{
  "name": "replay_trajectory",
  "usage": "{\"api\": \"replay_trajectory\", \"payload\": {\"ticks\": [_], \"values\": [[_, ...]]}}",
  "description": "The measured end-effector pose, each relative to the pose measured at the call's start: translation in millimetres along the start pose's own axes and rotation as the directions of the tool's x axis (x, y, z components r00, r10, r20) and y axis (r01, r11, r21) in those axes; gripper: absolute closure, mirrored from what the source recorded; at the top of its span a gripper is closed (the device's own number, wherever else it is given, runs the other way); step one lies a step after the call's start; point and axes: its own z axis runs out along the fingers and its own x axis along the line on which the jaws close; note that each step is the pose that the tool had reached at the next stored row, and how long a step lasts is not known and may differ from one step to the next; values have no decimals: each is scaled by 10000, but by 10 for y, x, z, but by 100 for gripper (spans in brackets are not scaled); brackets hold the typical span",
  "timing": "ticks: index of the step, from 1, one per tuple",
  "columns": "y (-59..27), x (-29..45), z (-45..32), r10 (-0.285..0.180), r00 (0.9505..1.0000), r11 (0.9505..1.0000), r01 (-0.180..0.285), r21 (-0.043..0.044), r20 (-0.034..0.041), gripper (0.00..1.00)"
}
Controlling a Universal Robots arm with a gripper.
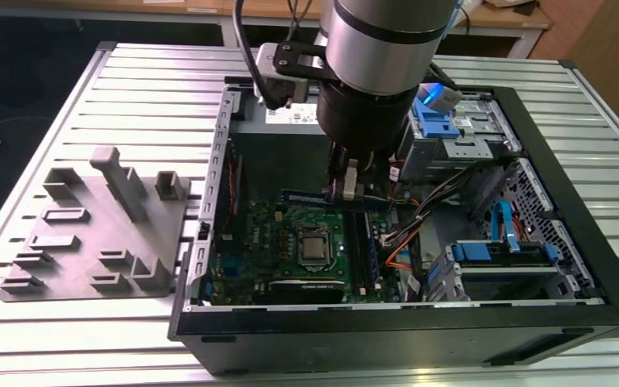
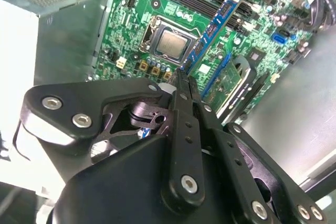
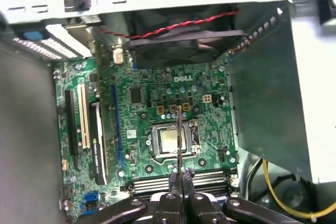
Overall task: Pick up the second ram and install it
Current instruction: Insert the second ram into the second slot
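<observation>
The second ram (image 1: 307, 197) is a thin dark blue stick. My gripper (image 1: 347, 184) is shut on the middle of it and holds it above the green motherboard (image 1: 261, 242) inside the open computer case. In the second wrist view the ram (image 2: 216, 24) juts out from my gripper (image 2: 182, 80) over the board, past the processor socket (image 2: 170, 43). Seen edge-on in the first wrist view, the ram (image 3: 178, 135) is a thin line over the socket, rising from my gripper (image 3: 181, 178). The black memory slot rails (image 3: 205, 182) lie just under the fingers.
A grey holder block (image 1: 94, 234) stands on the slatted table at the exterior view's left. Inside the case are blue drive brackets (image 1: 438, 109), orange cables (image 1: 396, 260), a fan (image 3: 184, 40) with a red wire, and yellow cables (image 3: 273, 192). The case walls (image 1: 396, 322) ring the board.
</observation>
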Motion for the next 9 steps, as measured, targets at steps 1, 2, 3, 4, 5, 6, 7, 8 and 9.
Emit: {"api": "replay_trajectory", "payload": {"ticks": [1,2,3,4,5,6,7,8,9], "values": [[0,0,1,186,9998,9998,-186,8,12,91],[0,0,1,356,9994,9994,-356,15,21,91],[0,0,1,530,9986,9986,-530,23,32,91],[0,0,2,705,9975,9975,-705,30,43,91],[0,0,2,885,9961,9961,-885,36,54,91],[0,0,3,1063,9943,9943,-1063,43,65,91],[0,0,3,1241,9922,9923,-1241,50,76,91],[0,0,4,1419,9898,9899,-1420,56,88,91],[0,0,4,1612,9869,9869,-1612,63,101,91]]}}
